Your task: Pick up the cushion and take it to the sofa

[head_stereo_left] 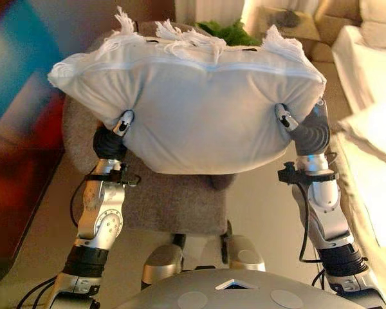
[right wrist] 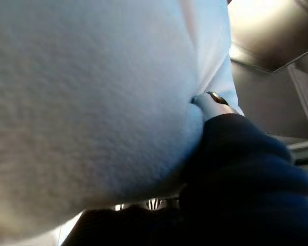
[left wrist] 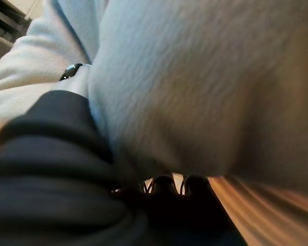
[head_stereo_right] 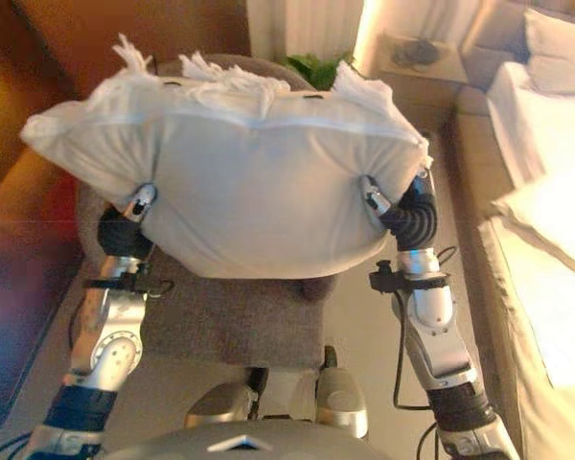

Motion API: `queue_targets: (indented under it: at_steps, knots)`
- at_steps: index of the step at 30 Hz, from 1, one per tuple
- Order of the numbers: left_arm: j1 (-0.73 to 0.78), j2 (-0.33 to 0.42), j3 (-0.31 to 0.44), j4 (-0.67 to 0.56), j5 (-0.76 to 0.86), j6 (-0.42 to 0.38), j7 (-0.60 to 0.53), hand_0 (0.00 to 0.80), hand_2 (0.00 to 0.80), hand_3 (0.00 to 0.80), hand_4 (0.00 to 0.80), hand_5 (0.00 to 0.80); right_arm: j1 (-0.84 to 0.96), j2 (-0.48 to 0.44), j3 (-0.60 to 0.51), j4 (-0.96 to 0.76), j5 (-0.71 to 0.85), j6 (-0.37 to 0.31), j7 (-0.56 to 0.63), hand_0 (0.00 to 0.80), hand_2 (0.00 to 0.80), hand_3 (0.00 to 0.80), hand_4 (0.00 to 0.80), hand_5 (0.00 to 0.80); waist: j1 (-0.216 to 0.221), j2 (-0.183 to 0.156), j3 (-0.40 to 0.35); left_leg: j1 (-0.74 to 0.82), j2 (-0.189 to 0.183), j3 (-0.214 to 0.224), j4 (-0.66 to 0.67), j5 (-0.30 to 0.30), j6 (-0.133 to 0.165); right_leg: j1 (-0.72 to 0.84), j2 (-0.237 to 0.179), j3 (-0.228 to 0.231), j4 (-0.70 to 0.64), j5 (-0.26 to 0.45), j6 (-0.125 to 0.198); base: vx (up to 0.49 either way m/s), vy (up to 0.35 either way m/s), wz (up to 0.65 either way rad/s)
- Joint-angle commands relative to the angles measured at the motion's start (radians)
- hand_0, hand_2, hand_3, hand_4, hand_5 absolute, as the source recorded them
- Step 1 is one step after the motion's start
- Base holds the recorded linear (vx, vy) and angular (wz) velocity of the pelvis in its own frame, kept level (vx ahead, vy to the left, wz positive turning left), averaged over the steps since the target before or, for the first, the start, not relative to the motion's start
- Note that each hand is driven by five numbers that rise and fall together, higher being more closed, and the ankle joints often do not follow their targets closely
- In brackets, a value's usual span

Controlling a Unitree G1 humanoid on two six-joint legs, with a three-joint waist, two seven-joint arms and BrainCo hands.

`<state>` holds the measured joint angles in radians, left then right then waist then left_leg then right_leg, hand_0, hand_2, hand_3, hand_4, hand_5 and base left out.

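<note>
A plump white cushion (head_stereo_left: 193, 109) with tasselled corners is held up in front of me, above a grey-brown upholstered chair (head_stereo_left: 174, 199). My left hand (head_stereo_left: 123, 122) grips its left underside and my right hand (head_stereo_left: 285, 118) its right underside. Each thumb digs into the near face of the fabric, while the fingers are hidden behind the cushion. In the left wrist view the cushion (left wrist: 205, 87) bulges over the dark cover, with the left thumb (left wrist: 72, 72) sunk in it. The right thumb (right wrist: 213, 98) pinches the cloth likewise. The cream bed (head_stereo_left: 373, 71) stands to the right.
A light cushion (head_stereo_right: 546, 216) lies on the bed's near part. A green plant (head_stereo_left: 228, 32) and a small side table (head_stereo_left: 289, 22) stand beyond the chair. Dark reddish furniture (head_stereo_left: 19, 161) runs along the left. Beige floor (head_stereo_left: 264, 206) lies between chair and bed.
</note>
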<state>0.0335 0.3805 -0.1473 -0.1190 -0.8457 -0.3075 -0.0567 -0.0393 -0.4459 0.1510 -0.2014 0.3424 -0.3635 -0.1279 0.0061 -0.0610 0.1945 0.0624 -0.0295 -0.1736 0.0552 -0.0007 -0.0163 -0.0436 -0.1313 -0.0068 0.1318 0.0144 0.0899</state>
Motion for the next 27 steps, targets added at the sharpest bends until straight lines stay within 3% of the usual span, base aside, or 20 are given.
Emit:
queue_targets:
  at_steps: [1, 2, 11, 18, 23, 27]
  knots:
    - [-0.076, -0.025, -0.035, -0.131, -0.006, -0.035, -0.044, 0.800, 0.800, 0.800, 0.800, 0.800, -0.097, -0.016, 0.014, -0.069, 0.015, -0.010, 0.036, 0.800, 0.800, 0.800, 0.800, 0.800, 0.064, -0.019, -0.067, -0.089, 0.065, 0.087, 0.143, 0.067, -0.046, 0.093, 0.000, -0.083, -0.087, 0.063, -0.004, 0.201, -0.086, 0.53]
    - [-0.067, -0.038, -0.035, -0.114, -0.007, -0.009, -0.021, 0.800, 0.800, 0.800, 0.800, 0.800, -0.090, -0.016, 0.022, -0.068, 0.016, 0.009, 0.034, 0.800, 0.800, 0.800, 0.800, 0.800, 0.067, -0.015, -0.074, -0.103, 0.084, 0.134, 0.140, 0.083, -0.059, 0.119, 0.001, -0.111, -0.106, 0.054, -0.009, 0.177, -0.050, 0.32]
    - [-0.089, -0.085, -0.040, 0.012, 0.084, 0.006, 0.115, 0.800, 0.800, 0.800, 0.800, 0.800, -0.130, 0.009, 0.079, 0.065, 0.058, 0.096, 0.092, 0.800, 0.800, 0.800, 0.800, 0.800, 0.069, 0.012, -0.131, -0.021, 0.133, 0.213, -0.034, 0.070, -0.088, 0.173, -0.011, -0.194, -0.198, 0.052, -0.008, 0.188, 0.058, 0.28]
    - [-0.148, -0.101, -0.065, 0.102, 0.183, 0.037, 0.194, 0.800, 0.800, 0.800, 0.800, 0.800, -0.226, 0.071, 0.128, 0.195, 0.066, 0.139, 0.060, 0.800, 0.800, 0.800, 0.800, 0.800, 0.079, 0.028, -0.144, 0.015, 0.143, 0.226, -0.132, 0.070, -0.094, 0.157, -0.023, -0.208, -0.219, 0.066, 0.014, 0.122, 0.106, 0.15]
    - [-0.257, -0.103, -0.094, 0.241, 0.254, 0.040, 0.252, 0.800, 0.800, 0.800, 0.800, 0.800, -0.303, 0.120, 0.163, 0.318, 0.087, 0.155, 0.018, 0.800, 0.800, 0.800, 0.800, 0.800, 0.072, 0.035, -0.127, 0.009, 0.137, 0.230, -0.142, 0.068, -0.089, 0.141, -0.033, -0.212, -0.219, 0.077, 0.024, 0.033, 0.072, 0.10]
    - [-0.408, -0.148, -0.134, 0.402, 0.261, 0.033, 0.314, 0.800, 0.800, 0.800, 0.800, 0.800, -0.441, 0.175, 0.205, 0.485, 0.141, 0.168, -0.034, 0.800, 0.800, 0.800, 0.800, 0.800, 0.066, 0.048, -0.098, -0.022, 0.123, 0.217, -0.133, 0.064, -0.085, 0.103, -0.042, -0.207, -0.219, 0.085, 0.030, -0.092, 0.061, 0.02]
